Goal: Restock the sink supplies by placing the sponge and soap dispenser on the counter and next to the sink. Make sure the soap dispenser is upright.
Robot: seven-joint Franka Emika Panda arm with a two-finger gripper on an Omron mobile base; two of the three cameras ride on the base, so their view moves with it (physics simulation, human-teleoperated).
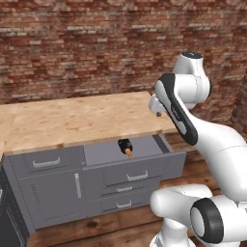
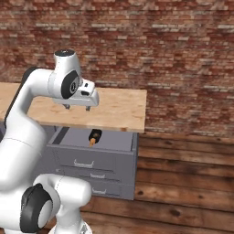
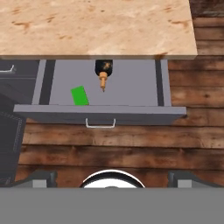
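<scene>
While base views miss the sponge (image 3: 79, 96), the open gripper (image 2: 77, 108) hovers empty.

Claw (image 2: 77, 108) open in front of counter (image 2: 119, 109); soap dispenser (image 2: 94, 136) lying in drawer (image 2: 114, 142).

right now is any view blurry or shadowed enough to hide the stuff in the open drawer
Hand view: evenly lit and sharp, the sponge and the lying soap dispenser read clearly, though the counter edge covers the bottle's back end. Left base view: soft, the soap dispenser is small but distinct. Right base view: the drawer sits in even light, the bottle is still visible.
</scene>
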